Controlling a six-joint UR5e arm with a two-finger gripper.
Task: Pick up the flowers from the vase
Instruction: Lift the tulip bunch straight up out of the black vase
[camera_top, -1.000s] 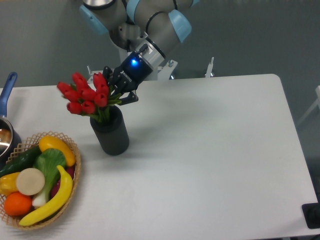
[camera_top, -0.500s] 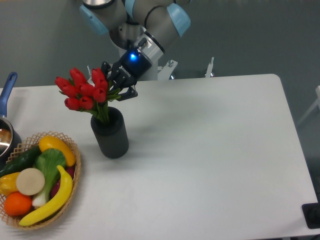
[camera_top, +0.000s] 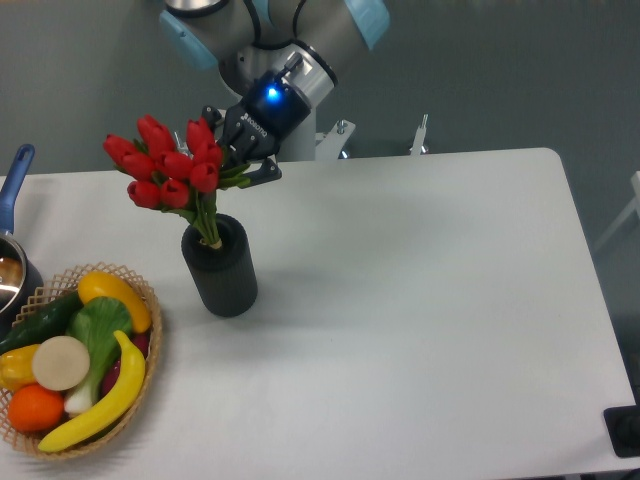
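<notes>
The flowers (camera_top: 165, 165), a bunch of red tulip buds with green leaves, hang tilted to the left above the vase (camera_top: 221, 272). Their thin green stems still dip into the vase's mouth. My gripper (camera_top: 232, 165) is shut on the flowers just below the buds, reaching in from the upper right. The vase is a short dark cylinder standing upright on the white table (camera_top: 420, 300) at the left.
A wicker basket (camera_top: 150, 340) with bananas, an orange and vegetables sits at the front left corner. A pot with a blue handle (camera_top: 14, 180) stands at the far left edge. A small dark object (camera_top: 624, 430) is at the front right corner.
The gripper has risen with the flowers in it. The buds are higher, and more of the stems shows above the vase rim. The vase has stayed put.
</notes>
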